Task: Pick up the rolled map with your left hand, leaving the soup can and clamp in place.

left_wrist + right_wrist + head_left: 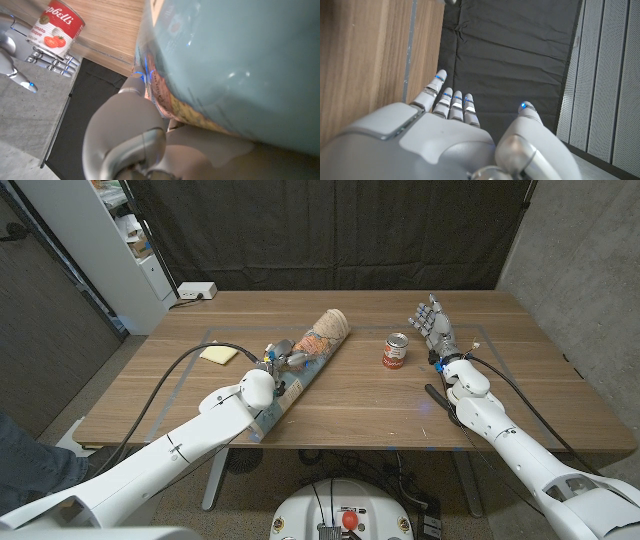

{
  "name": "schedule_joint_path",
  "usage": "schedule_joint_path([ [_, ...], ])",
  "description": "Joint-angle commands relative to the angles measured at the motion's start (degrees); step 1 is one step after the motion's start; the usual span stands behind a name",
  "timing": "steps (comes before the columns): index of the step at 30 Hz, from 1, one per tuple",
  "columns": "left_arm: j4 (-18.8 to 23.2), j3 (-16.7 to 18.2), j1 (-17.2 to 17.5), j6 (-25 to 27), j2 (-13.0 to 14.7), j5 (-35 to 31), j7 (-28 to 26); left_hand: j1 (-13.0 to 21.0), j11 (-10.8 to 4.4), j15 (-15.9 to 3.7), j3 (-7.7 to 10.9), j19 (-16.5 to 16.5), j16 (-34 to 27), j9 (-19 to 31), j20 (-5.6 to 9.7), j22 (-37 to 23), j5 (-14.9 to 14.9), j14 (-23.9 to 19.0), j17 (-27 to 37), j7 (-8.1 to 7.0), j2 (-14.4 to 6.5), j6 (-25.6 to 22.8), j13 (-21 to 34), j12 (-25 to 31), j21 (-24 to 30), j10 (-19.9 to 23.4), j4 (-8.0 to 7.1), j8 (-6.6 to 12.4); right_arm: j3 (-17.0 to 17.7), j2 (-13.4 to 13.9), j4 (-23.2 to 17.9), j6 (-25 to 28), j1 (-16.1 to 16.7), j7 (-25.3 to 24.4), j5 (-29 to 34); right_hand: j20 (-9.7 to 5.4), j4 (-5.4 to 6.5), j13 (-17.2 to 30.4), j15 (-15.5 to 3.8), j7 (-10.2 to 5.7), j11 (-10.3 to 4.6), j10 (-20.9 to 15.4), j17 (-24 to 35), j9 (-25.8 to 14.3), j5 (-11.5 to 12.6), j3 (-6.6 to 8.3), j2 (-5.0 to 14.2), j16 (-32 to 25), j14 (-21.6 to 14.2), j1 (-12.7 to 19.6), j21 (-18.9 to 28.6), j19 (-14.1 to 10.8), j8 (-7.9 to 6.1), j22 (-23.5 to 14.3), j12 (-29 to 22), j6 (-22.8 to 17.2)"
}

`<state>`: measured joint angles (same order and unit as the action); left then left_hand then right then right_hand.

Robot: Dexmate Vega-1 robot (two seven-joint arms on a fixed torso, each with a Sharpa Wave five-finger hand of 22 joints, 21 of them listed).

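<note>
A: As we look down from the head view, what do we meet first on the left of the wooden table [380,395]?

B: A yellow pad [218,355] lies flat on the left part of the table. Just to its right our left arm reaches in from the bottom corner, and our left hand [283,362] sits on the rolled map [308,355].

A: How does the map lie, and does the hand have hold of it?

B: The map is a long roll lying at a slant, its near end by the table's front edge and its open far end pointing away and to the right. Our fingers [293,358] curl over the roll near its middle. In the left wrist view the map's pale blue side [235,65] presses close against the hand, so we take it as gripped. We cannot tell whether the roll is off the wood.

A: And further right?

B: A red and white soup can [396,350] stands upright, apart from the map's far end. The left wrist view shows the same can [56,30]. Beyond it our right hand [434,325] is held level with the fingers spread and pointing away, holding nothing. The right wrist view shows that hand [455,130] open too, fingers apart beside the table's edge. A dark curtain [330,230] hangs behind the table.
</note>
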<state>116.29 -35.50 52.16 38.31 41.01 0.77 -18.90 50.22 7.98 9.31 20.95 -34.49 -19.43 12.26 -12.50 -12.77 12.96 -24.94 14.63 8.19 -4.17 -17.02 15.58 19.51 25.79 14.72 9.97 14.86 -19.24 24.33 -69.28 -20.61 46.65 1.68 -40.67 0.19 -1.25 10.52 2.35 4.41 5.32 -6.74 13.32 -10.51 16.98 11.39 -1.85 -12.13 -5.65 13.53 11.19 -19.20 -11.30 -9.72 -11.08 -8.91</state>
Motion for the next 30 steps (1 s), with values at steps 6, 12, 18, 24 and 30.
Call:
schedule_joint_path([
  [6,0.55,2.21,0.9,-2.82,0.68,3.26,-1.19,1.12,-0.2,-0.15,0.45,-0.61,-0.38,0.12,-0.01,-0.07,0.51,-0.97,0.28,1.02,-0.22,-0.46,0.43,0.38,0.43,0.77,-0.19,0.15,-0.15,0.15,-0.7,0.5,-0.27,-0.82,0.45,0.2,-0.11,0.33,-0.13,0.18,0.21,-0.57,0.07,-0.34,0.32,-0.2,0.08,-0.58,-0.74,0.78,0.19,-0.66,-0.09,-0.2,-0.17,-0.43],
  [12,0.45,2.77,1.12,-3.92,0.9,4.18,-1.3,1.32,-0.18,-0.12,0.58,-0.74,-0.37,0.16,0.0,-0.02,0.64,-1.05,0.31,1.14,-0.35,-0.52,0.52,0.44,0.5,0.89,-0.27,0.13,-0.1,0.1,-0.77,0.42,-0.3,-1.03,0.51,0.24,-0.14,0.34,-0.12,0.22,0.02,-0.65,0.07,-0.34,0.31,-0.21,0.13,-0.58,-0.78,0.81,0.18,-0.71,-0.1,-0.2,-0.19,-0.5],
  [18,0.27,3.11,1.4,-4.88,0.85,4.72,-1.79,2.55,-0.39,-0.45,1.03,-1.18,-0.66,0.23,0.04,0.07,0.98,-1.85,0.37,1.19,-0.49,-1.08,0.72,0.65,0.73,1.39,0.07,0.26,-0.08,0.05,-0.84,0.43,-0.29,-1.22,0.52,0.26,-0.16,0.34,-0.12,0.26,0.11,-0.66,0.07,-0.33,0.3,-0.22,0.16,-0.58,-0.81,0.83,0.19,-0.76,-0.11,-0.2,-0.18,-0.55],
  [24,0.5,3.51,1.76,-5.41,0.91,5.1,-2.33,3.4,-0.83,-0.66,1.38,-1.62,-0.94,0.32,0.04,0.14,1.28,-2.52,0.49,1.29,-0.77,-1.78,0.92,1.02,0.98,2.3,0.04,0.47,-0.05,0.04,-0.9,0.37,-0.27,-1.29,0.54,0.26,-0.19,0.34,-0.14,0.26,0.13,-0.7,0.07,-0.33,0.28,-0.24,0.2,-0.58,-0.84,0.84,0.18,-0.78,-0.11,-0.21,-0.19,-0.58],
  [30,0.96,4.05,2.08,-5.84,1.2,5.78,-2.36,3.98,-0.88,-0.86,1.71,-2.1,-1.34,0.4,0.09,0.18,1.53,-3.59,0.6,1.5,-1.1,-2.26,1.11,1.31,1.26,3.01,-0.06,0.6,0.0,0.12,-1.08,0.28,-0.24,-1.25,0.54,0.25,-0.21,0.34,-0.17,0.24,0.13,-0.75,0.07,-0.33,0.28,-0.26,0.21,-0.58,-0.87,0.86,0.16,-0.77,-0.12,-0.21,-0.2,-0.62],
])
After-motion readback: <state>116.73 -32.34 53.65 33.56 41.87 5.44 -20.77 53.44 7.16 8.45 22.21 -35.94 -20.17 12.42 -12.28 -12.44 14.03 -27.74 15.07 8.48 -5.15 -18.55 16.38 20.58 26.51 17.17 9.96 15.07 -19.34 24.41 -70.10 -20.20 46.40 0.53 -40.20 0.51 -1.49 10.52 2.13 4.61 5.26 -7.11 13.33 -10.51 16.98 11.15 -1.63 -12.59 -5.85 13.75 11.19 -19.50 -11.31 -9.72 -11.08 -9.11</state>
